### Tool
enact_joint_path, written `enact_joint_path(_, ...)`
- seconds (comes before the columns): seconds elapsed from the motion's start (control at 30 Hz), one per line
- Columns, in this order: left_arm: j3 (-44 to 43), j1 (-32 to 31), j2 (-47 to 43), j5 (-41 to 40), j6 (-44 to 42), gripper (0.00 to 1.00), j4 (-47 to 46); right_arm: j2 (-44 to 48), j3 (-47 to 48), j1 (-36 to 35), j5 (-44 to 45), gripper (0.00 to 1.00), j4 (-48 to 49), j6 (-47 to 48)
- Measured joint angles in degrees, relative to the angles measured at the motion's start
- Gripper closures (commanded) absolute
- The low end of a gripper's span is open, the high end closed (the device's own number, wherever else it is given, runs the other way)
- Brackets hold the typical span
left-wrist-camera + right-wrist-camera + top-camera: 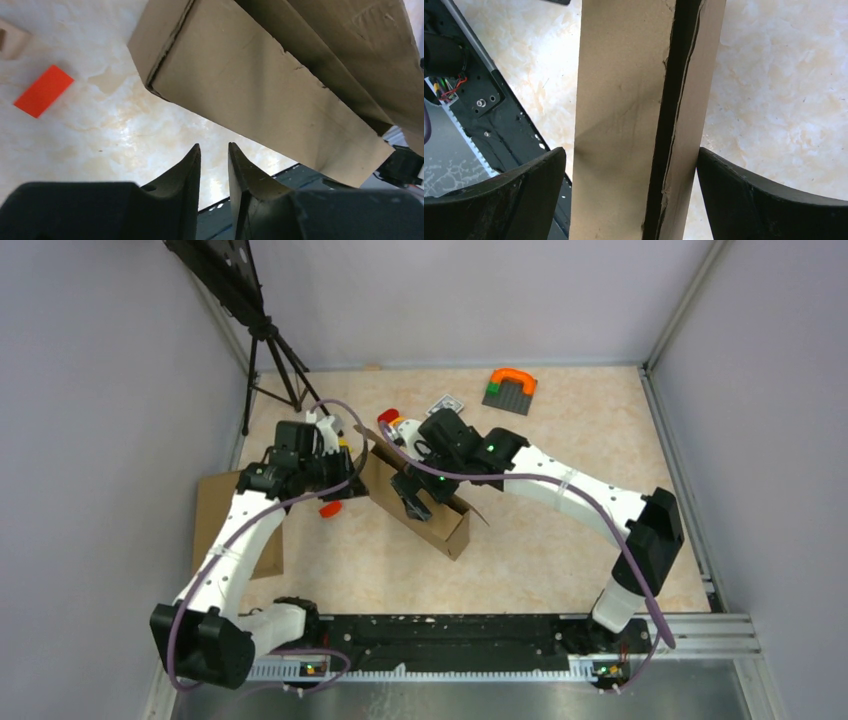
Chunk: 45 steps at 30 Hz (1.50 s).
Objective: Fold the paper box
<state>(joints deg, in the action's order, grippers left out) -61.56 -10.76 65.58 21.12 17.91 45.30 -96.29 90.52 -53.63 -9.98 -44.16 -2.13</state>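
The right jaws stood wide open around a wall of the paper box (450, 530), ready to pinch it. The left jaws, nearly closed and empty, hung beside it.

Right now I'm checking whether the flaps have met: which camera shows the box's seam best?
Right wrist view: the dark seam runs the length of the paper box, visibly gaping. The top external view shows the box small, its top partly behind the right gripper. The left wrist view shows a long side, an end and the raised flaps with the gap along them.
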Motion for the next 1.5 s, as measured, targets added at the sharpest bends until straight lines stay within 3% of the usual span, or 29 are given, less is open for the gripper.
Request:
enact_joint_path(0.3, 7.1, -0.8, -3.6, 7.5, 8.9, 0.78, -11.1, 0.0, 0.0, -1.0, 2.6, 0.01, 0.0, -0.7)
enact_joint_path(0.57, 12.4, -5.3, -3.9, 8.5, 15.6, 0.78, -21.7, 0.0, 0.0, -1.0, 2.9, 0.02, -1.3, -0.9)
enact_joint_path(0.7, 14.5, -6.6, -4.5, 7.9, 18.2, 0.77, -25.7, 0.0, 0.0, -1.0, 3.6, 0.14, -2.2, -0.9)
enact_joint_path(0.83, 15.3, -7.6, -4.8, 7.0, 19.7, 0.77, -27.4, 0.0, 0.0, -1.0, 5.0, 0.33, -3.0, -0.7)
enact_joint_path(0.9, 15.4, -7.9, -4.9, 6.5, 19.9, 0.75, -27.7, 0.0, 0.0, -1.0, 5.9, 0.36, -3.4, -0.7)
enact_joint_path(1.07, 14.3, -7.6, -6.0, 3.7, 18.4, 0.68, -24.0, 0.4, -0.3, -1.2, 6.9, 0.38, -3.4, -0.5)
enact_joint_path(1.2, 8.2, -4.7, -7.1, 2.4, 13.5, 0.62, -17.5, 3.7, -3.7, 0.3, 5.1, 0.44, -3.6, 1.6)
enact_joint_path(1.33, 4.5, -2.0, -8.4, 2.5, 10.1, 0.55, -16.9, 7.7, -6.0, 3.5, 1.8, 0.45, -6.1, 4.2)
enact_joint_path(1.5, 1.5, -1.0, -7.1, 6.0, 3.5, 0.34, -18.0, 12.2, -8.6, 4.8, 0.3, 0.46, -8.6, 6.5)
